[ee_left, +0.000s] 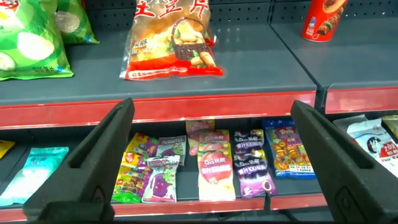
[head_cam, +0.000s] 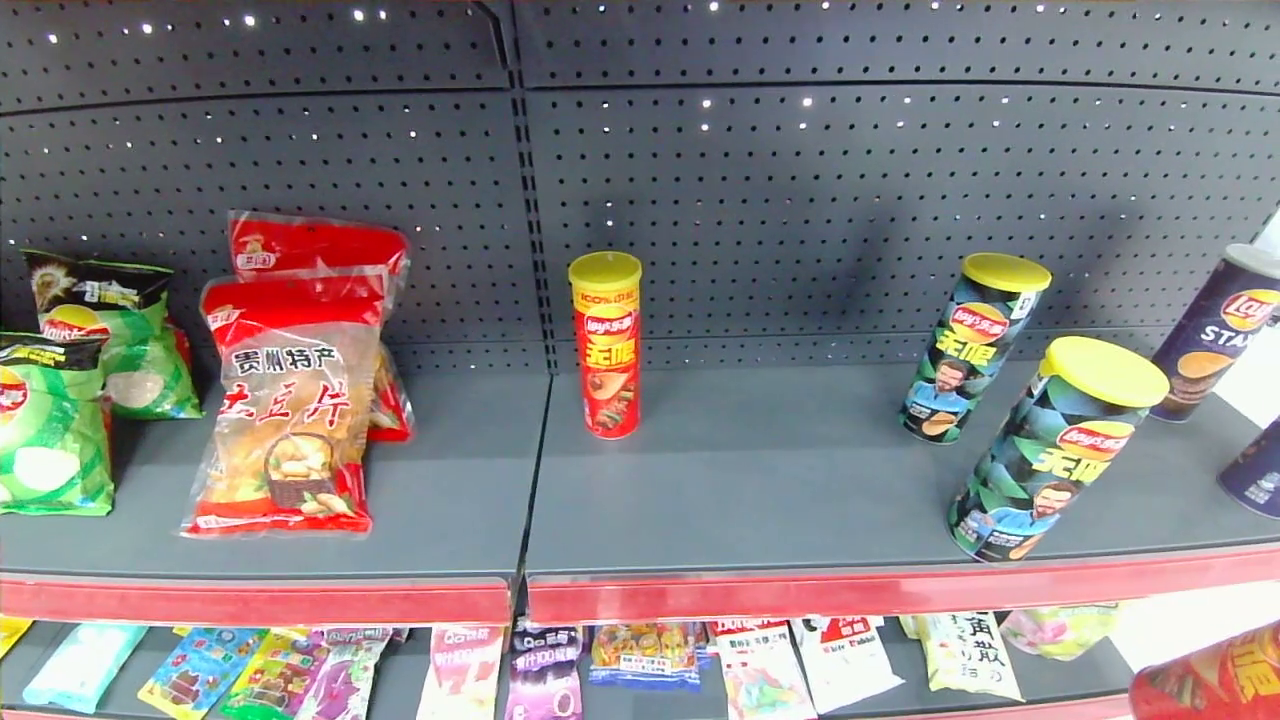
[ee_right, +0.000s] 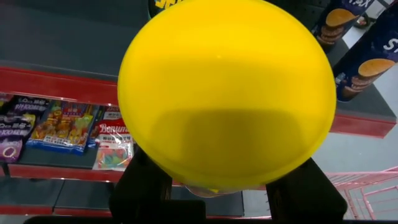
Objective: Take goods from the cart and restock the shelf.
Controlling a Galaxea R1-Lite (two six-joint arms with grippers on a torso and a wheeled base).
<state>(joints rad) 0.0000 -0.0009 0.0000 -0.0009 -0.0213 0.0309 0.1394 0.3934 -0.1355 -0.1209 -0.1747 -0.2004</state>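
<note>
Can [ee_right: 227, 93] in R hand [ee_right: 224, 193], lid [ee_right: 249, 56] camward

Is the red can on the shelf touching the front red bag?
Apart. The head view shows a wide strip of bare shelf between the red can and the front red bag.

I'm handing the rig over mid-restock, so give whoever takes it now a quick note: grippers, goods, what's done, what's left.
Left gripper: open, empty, facing the shelf's red front edge below the red snack bag.
Right gripper: shut on a yellow-lidded can, in front of the shelf.
Done: one red can and two green cans stand on the shelf.
Left: set the held can down, probably beside the red can, then return to the pink cart. Its remaining stock cannot be seen.
</note>
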